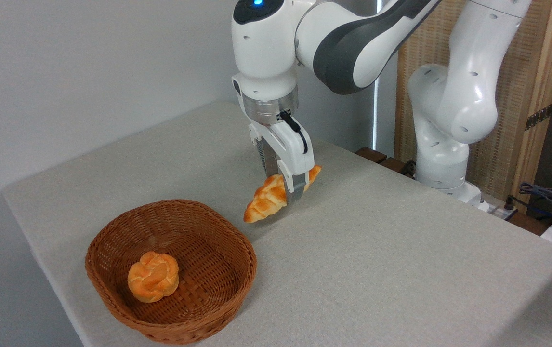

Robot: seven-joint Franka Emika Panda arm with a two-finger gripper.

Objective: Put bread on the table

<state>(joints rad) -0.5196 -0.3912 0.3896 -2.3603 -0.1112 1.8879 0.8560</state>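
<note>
The bread was being let go near its middle by the end effector, tilted with its left tip low, close over the table. It was just right of and beyond the wicker basket, in which a small round knotted roll was seen.

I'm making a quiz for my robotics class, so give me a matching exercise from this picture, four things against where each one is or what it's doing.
Things:
1. bread
2. roll
3. basket
4. gripper

Places or states:
A. lying inside the basket
B. standing on the table, front left
C. tilted, outside the basket
D. opening around the loaf's middle

Pairs: 1-C, 2-A, 3-B, 4-D
</note>
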